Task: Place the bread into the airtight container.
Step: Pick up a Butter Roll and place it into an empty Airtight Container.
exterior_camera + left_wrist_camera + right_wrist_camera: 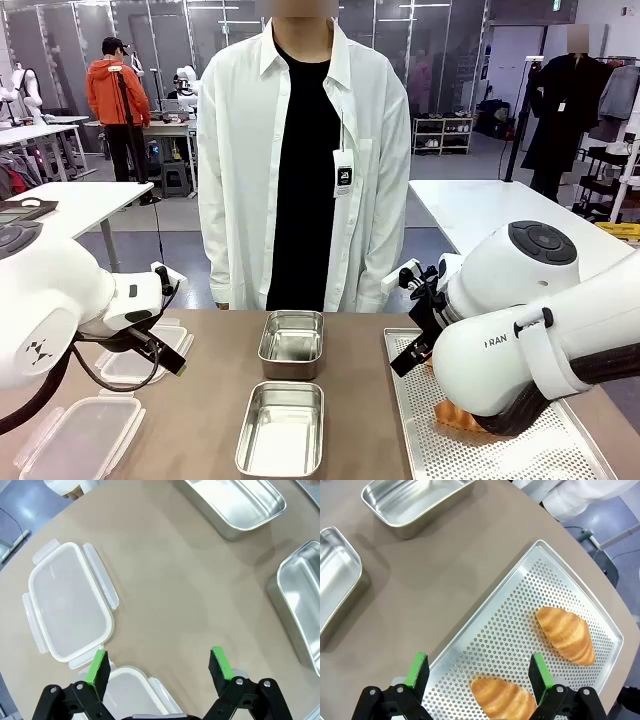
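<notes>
Two croissants, the bread, lie on a perforated metal tray [520, 605]: one [566, 634] toward its far side, one [502, 698] close under my right gripper [479, 670]. That gripper hangs open above the tray and holds nothing. Two open steel containers stand mid-table, a far one [291, 343] and a near one [282, 428]. My left gripper [159, 666] is open and empty over bare table, beside a clear snap-lock lid [70, 607], with a second lid [130, 692] just below it. In the front view one croissant [455, 413] peeks out beneath the right arm.
A person in a white shirt [300, 150] stands at the far edge of the table, hands mostly out of sight. The tray [500, 445] takes up the table's right side, and the lids [75, 440] the left. Bare brown tabletop lies between them and the containers.
</notes>
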